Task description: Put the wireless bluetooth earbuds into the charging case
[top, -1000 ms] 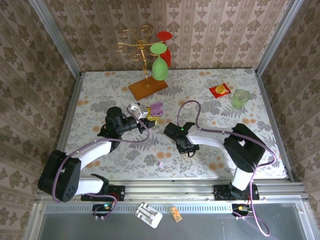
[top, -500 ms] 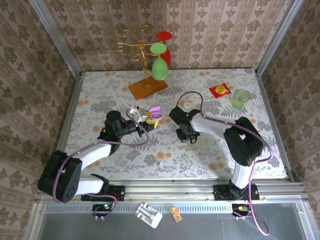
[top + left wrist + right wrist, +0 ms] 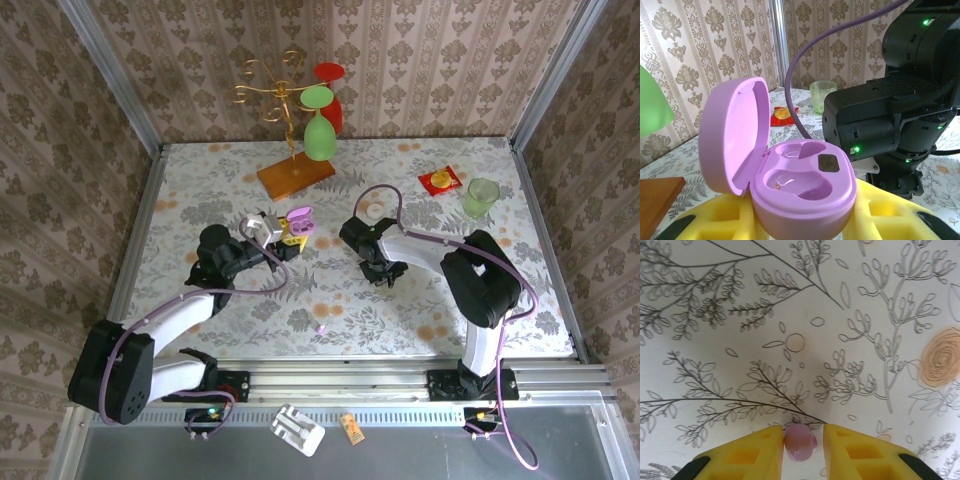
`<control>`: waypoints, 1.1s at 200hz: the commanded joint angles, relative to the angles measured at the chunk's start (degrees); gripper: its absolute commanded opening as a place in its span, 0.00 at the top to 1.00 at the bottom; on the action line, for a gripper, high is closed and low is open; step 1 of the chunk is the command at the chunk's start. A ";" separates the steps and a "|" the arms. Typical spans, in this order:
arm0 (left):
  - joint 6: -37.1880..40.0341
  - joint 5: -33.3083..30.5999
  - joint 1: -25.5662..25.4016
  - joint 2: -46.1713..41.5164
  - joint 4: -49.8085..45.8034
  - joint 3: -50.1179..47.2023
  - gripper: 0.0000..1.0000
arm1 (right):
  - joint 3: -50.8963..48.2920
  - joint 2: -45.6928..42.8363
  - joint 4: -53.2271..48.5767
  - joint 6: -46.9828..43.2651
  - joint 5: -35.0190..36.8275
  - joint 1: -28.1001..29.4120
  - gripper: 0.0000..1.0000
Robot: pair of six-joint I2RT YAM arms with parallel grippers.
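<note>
Left end effector (image 3: 290, 236) holds charging case (image 3: 801, 186); right (image 3: 803, 436) straddles earbud (image 3: 799, 445).

You had a glossy lilac charging case (image 3: 790, 185), paler inside, and a pinkish earbud (image 3: 799, 441). Both the left claw (image 3: 800, 225) and right claw (image 3: 803, 435) showed yellow. Your desk (image 3: 740, 365) was white, patterned with grey leafy sprigs and orange blooms. The cup (image 3: 822, 95) was green.

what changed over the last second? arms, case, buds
The left gripper, shut on the open charging case, carried it slightly left. The right gripper swung away from the bases and a bit right; one earbud sits between its fingers, grip unclear. Unchanged: the loose earbud on the table, the glass stand and the green cup.
</note>
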 commanded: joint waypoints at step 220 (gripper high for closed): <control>1.02 -1.08 0.31 -2.50 -3.70 0.24 0.75 | 5.16 7.84 -7.89 4.80 11.21 6.08 0.73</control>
